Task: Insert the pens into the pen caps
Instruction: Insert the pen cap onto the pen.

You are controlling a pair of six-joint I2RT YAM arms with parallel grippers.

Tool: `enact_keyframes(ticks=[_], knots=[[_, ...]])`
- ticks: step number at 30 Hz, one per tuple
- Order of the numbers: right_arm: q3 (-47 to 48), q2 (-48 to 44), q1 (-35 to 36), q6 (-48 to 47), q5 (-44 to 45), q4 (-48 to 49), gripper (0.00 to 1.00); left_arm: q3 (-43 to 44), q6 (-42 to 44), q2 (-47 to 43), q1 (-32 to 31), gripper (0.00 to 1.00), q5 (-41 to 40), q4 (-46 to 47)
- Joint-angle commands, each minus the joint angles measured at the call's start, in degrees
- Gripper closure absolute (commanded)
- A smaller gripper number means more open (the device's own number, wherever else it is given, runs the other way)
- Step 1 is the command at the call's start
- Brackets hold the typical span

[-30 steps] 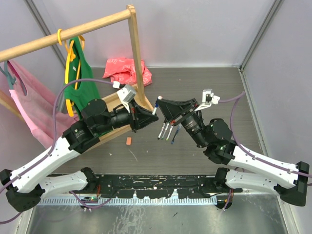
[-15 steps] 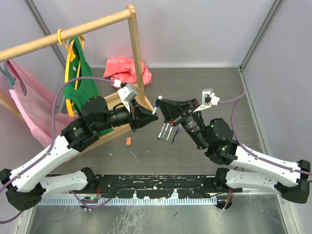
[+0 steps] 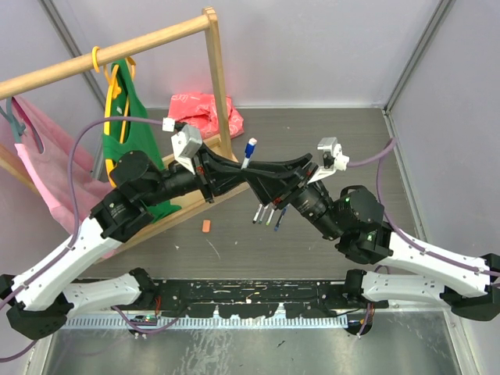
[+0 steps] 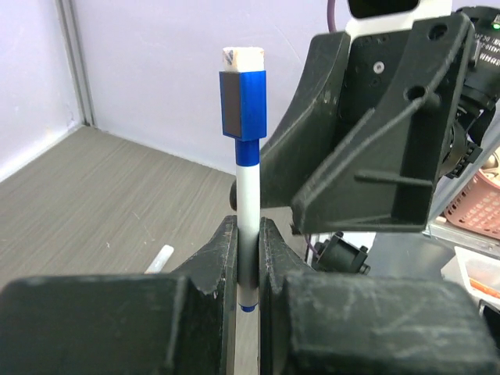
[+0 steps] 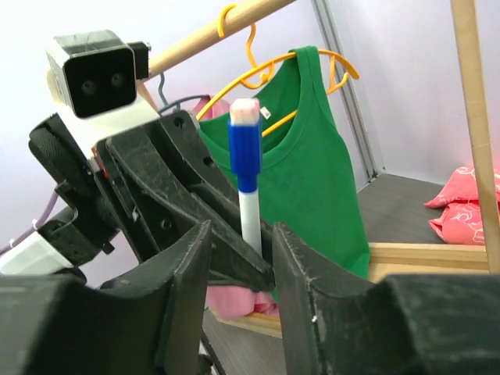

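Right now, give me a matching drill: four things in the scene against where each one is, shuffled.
1 blue-capped pen
2 green top
3 red cloth
4 loose pens

A heaped at the back of the table
B on the table under the right arm
C clamped in the left jaws
D hanging from the wooden rail

Pairs: 1-C, 2-D, 3-A, 4-B

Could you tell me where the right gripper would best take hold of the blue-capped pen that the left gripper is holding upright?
Likely the blue cap: it stands clear above the left gripper, which is shut on the pen lower down, and its flat sides suit pads. The right gripper, jaws apart, could come in level from the side opposite the left one, straddling the cap.
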Motion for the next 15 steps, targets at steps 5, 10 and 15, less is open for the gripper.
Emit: enact_keyframes(ticks=[5, 10, 15], knots=[[-0.4, -4.59, 0.33, -1.81, 0.2, -0.21, 0.51, 1.34, 0.58, -2.52, 0.37, 1.0, -1.04, 5.18], [3.21, -4.31, 0.33, -4.73, 4.62, -4.74, 0.46, 1.28, -1.06, -1.84, 0.4, 1.0, 0.39, 5.03], [8.4, -1.86, 0.33, -6.85, 2.92, -6.69, 0.37, 0.68, -1.87, -1.23, 0.33, 1.0, 1.23, 4.98]])
